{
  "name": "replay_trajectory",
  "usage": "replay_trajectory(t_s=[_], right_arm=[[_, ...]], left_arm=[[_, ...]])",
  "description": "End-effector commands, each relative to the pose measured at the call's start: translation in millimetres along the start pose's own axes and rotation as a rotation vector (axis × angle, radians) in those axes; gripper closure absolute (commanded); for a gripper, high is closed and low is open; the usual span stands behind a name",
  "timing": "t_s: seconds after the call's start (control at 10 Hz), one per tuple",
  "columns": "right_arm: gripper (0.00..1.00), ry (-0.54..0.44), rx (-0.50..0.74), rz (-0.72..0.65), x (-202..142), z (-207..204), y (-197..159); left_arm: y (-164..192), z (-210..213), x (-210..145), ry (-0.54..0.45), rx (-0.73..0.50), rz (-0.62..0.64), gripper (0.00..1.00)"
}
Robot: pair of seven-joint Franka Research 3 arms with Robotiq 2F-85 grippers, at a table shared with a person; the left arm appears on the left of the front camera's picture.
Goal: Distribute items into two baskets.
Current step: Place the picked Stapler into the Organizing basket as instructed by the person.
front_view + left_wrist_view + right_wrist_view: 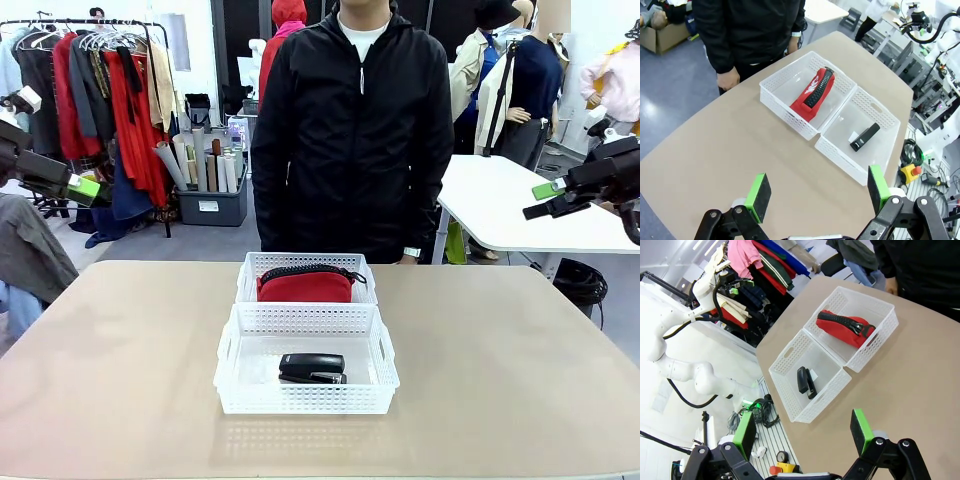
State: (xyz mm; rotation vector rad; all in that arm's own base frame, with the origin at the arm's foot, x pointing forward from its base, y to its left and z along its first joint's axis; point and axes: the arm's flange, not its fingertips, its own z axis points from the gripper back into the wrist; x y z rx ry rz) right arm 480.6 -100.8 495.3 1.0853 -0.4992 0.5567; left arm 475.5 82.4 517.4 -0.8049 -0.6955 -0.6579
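Note:
Two white lattice baskets stand end to end at the table's middle. The far basket [250, 270] holds a red pouch [305, 286] with a black zipper. In the near basket [228, 385] lies a black stapler [312, 368]. My left gripper [82, 188] hangs open high above the table's left edge, and my right gripper [548, 198] hangs open high at the right. The left wrist view looks down past the open gripper [817, 192] at the pouch [812, 95] and the stapler [864, 137]. The right wrist view shows the open gripper [805, 431], the pouch [846, 328] and the stapler [806, 382].
A person in a black jacket [350, 130] stands at the far edge, right behind the baskets, hands down. Bare tan tabletop [110, 360] spreads to both sides of the baskets. A white table [520, 210] stands beyond at the right.

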Motion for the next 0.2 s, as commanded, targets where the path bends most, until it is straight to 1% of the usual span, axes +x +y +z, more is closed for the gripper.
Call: replay_trajectory(t_s=[0.0, 0.1], right_arm=[[0.00, -0.003, -0.009, 0.005, 2.4, 0.5, 0.7], [0.00, -0.003, -0.009, 0.005, 2.4, 0.5, 0.7]], left_arm=[[-0.8, 0.9, 1.2, -0.001, 0.003, 0.008, 0.00], [-0.8, 0.9, 1.2, -0.001, 0.003, 0.008, 0.00]])
